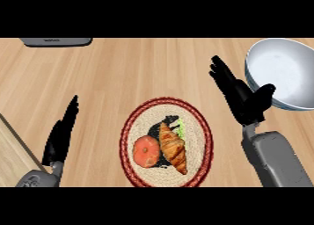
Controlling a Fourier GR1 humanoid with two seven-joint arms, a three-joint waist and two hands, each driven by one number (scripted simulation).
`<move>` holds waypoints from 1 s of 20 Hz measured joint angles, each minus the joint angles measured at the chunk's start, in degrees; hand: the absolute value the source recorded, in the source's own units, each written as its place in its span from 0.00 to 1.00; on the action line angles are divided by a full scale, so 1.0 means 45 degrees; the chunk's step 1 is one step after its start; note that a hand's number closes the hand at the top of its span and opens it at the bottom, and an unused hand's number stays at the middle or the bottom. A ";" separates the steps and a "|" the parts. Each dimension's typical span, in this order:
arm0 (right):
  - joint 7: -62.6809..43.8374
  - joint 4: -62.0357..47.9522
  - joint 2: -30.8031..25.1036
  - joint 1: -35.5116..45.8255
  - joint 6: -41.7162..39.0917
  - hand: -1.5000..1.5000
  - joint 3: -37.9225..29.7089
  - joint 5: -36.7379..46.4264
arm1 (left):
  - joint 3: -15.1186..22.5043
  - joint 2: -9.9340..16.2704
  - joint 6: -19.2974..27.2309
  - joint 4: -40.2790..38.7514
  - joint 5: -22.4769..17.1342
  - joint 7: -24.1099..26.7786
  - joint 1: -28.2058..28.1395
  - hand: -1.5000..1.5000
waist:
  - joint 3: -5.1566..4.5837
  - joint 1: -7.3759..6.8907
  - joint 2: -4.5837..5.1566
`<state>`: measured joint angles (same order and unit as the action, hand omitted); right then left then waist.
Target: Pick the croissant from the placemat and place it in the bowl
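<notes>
Croissant [174, 148] was seen on the round placemat [134, 121], touching a tomato [146, 150]. Both robot hands, right [240, 94] and left [62, 132], were held open. The tomato could be bumped or grabbed by mistake.

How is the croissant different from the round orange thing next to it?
The croissant is long, pointed at both ends and golden-brown with ridges; the round orange thing is a smooth reddish-orange circle. The croissant lies lengthwise, nearer the right robot hand; the round thing sits on its left, touching it. Both rest on the woven placemat, and no robot hand touches either.
</notes>
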<state>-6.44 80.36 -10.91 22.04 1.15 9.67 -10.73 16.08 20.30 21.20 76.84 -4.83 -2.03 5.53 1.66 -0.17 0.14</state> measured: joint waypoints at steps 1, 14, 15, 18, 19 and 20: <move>0.0001 0.0011 0.0034 -0.0010 -0.0083 1.00 0.0157 0.0113 | -0.0056 0.0020 -0.0069 0.0011 0.0007 -0.0020 0.0116 0.50 | -0.0077 0.0009 -0.0007; 0.2028 0.2198 0.0792 -0.2832 0.3780 0.00 0.5395 0.6333 | -0.0147 -0.0974 -0.0722 0.1659 -0.1089 0.0094 0.0973 0.50 | -0.0372 0.0377 -0.0231; 0.2520 0.2447 0.0923 -0.3333 0.4264 0.00 0.5711 0.6640 | -0.0183 -0.0964 -0.0849 0.1704 -0.1170 0.0133 0.0941 0.50 | -0.0370 0.0351 -0.0202; 0.3098 0.3695 0.0891 -0.4600 0.5406 0.00 0.6610 0.7849 | -0.0251 -0.0944 -0.1062 0.1979 -0.1260 0.0167 0.0759 0.50 | -0.0371 0.0282 -0.0155; 0.2835 0.4070 0.0923 -0.4706 0.5606 0.00 0.6766 0.8339 | -0.0315 -0.0929 -0.1077 0.2090 -0.1247 -0.0021 0.0871 0.50 | -0.0372 0.0250 -0.0139; 0.2415 0.4599 0.0863 -0.4856 0.5737 0.00 0.6919 0.8888 | -0.0299 -0.0973 -0.1078 0.2192 -0.1214 -0.0056 0.0816 0.50 | -0.0373 0.0231 -0.0131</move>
<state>4.42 101.06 -7.03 0.19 26.97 40.81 29.27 14.73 15.92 16.34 86.71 -10.29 -2.29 9.20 -0.02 0.87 -0.45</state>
